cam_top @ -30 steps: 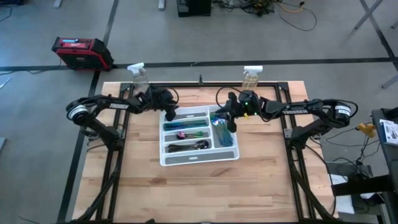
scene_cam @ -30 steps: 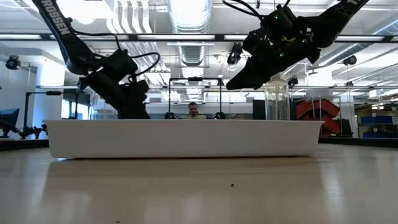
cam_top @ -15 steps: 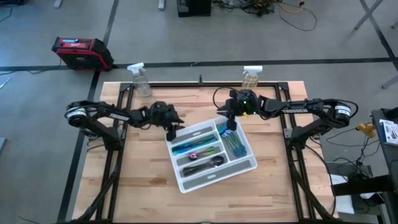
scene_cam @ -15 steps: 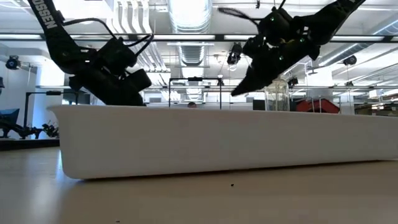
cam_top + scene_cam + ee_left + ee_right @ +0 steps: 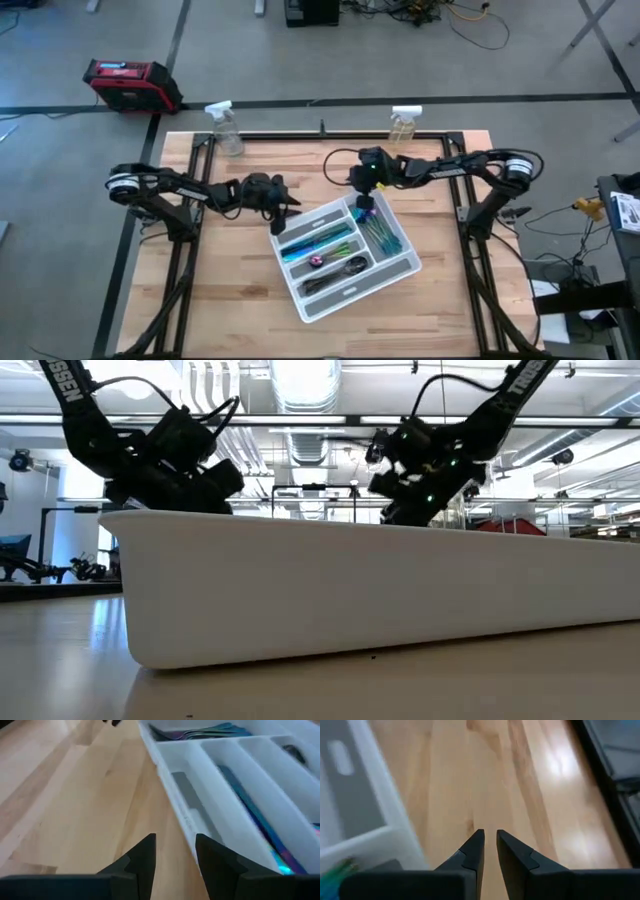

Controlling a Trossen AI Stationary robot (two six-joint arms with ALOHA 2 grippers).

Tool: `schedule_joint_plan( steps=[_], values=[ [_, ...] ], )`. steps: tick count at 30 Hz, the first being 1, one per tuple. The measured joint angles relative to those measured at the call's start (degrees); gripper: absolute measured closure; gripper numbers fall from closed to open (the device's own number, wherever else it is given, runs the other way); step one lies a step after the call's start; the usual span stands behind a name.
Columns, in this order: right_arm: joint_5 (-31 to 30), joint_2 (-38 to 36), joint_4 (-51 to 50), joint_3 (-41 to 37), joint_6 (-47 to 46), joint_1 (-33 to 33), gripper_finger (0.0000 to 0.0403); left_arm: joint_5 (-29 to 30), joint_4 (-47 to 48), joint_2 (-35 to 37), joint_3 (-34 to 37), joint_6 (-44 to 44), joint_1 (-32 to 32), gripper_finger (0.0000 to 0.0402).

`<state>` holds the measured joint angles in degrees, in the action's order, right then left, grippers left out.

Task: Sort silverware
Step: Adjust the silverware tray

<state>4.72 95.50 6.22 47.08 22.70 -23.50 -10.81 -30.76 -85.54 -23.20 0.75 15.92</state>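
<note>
On the wooden table (image 5: 230, 300) a white divided tray (image 5: 397, 271) sits skewed, holding the silverware (image 5: 318, 243) in its compartments. The left gripper (image 5: 281, 214) hovers at the tray's upper-left corner, jaws slightly apart and empty; the right gripper (image 5: 363, 200) hangs over the far corner, jaws nearly closed, holding nothing. To do well, both should square the tray gently, keeping the 2 pushes balanced.

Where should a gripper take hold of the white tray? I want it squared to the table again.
Grip the white tray by its thin upright rim, coming from above at a corner. It sits rotated, and the left gripper hovers beside its upper-left corner.
</note>
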Motion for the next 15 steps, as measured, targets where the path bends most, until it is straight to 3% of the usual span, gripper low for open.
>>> schedule_joint_plan(
  steps=[7,15],
  values=[
    [2.4,2.3,-13.2,3.7,-3.7,1.3,0.0346,2.0,0.5,0.2,0.4,0.0,0.2,0.0279],
    [4.7,-4.7,-24.5,2.0,-12.1,7.4,0.0335,4.3,-6.1,3.9,0.5,0.7,0.8,0.027]
  ],
)
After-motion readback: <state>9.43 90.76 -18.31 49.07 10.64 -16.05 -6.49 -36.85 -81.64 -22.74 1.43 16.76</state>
